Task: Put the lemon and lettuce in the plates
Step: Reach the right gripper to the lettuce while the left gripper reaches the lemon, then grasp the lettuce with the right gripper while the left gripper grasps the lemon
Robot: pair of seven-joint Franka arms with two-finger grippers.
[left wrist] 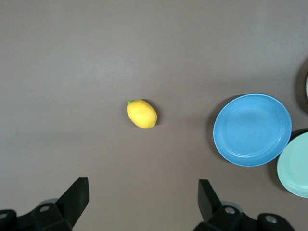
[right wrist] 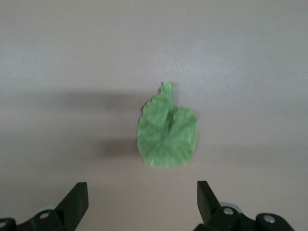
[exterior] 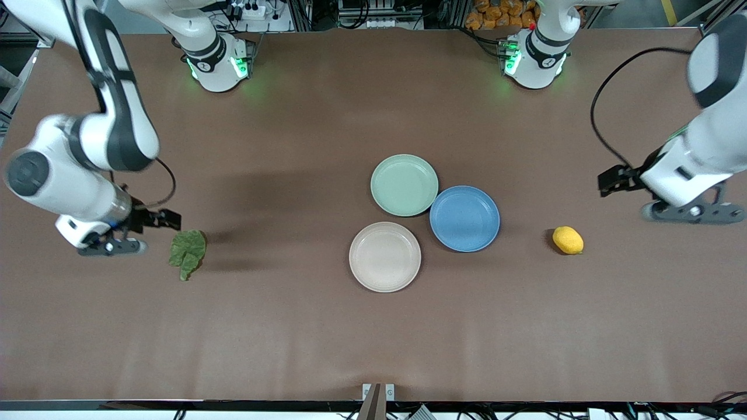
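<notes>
The yellow lemon (exterior: 568, 240) (left wrist: 142, 114) lies on the brown table toward the left arm's end, beside the blue plate. The dark green lettuce (exterior: 187, 253) (right wrist: 167, 132) lies flat toward the right arm's end. Two empty plates sit mid-table: a mint green plate (exterior: 404, 185) (left wrist: 296, 166) and a beige plate (exterior: 384, 256) nearer the front camera. My left gripper (exterior: 693, 212) (left wrist: 143, 190) hovers open over bare table beside the lemon, holding nothing. My right gripper (exterior: 111, 247) (right wrist: 142, 192) hovers open over bare table beside the lettuce, holding nothing.
An empty blue plate (exterior: 464, 219) (left wrist: 252, 130) touches the mint plate and sits between the two plates and the lemon. Both arm bases stand at the table's edge farthest from the front camera. A cable loops from the left arm's wrist.
</notes>
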